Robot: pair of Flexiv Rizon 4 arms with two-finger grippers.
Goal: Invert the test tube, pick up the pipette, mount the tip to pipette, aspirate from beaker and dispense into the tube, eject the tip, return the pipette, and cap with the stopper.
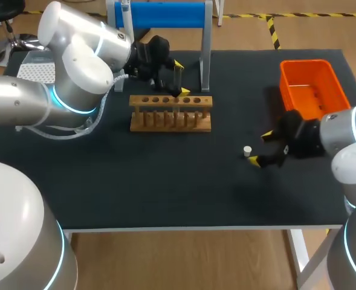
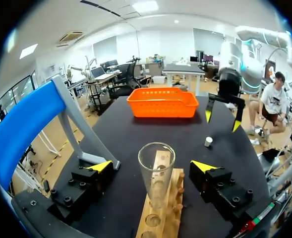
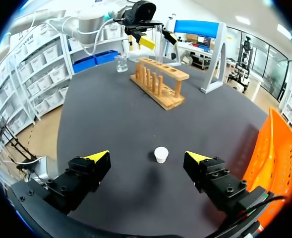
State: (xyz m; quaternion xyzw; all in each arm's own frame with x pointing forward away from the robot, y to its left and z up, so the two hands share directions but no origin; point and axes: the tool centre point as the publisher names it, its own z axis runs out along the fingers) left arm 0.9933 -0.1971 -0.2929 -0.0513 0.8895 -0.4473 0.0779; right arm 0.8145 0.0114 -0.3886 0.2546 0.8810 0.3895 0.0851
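My right fingers (image 3: 95, 157) are hanging apart, flanking the stopper (image 1: 248, 150) right of frame centre | left fingers (image 2: 100, 166) sitting apart around the test tube (image 2: 156, 171) upright in the rack (image 2: 158, 218) | likely grasping stopper next: centring first, closing evenly.

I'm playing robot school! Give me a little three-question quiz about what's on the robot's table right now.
1. True or false: the test tube is lying on its side.
2. What sits on the table just ahead of the right jaws? A) the white stopper B) the beaker C) the orange basket
3. Fill the gap: the left jaws stand on either side of the test tube without touching it, so they are ____.

Key
1. False: it stands upright in the wooden rack, open end up.
2. A.
3. Open.
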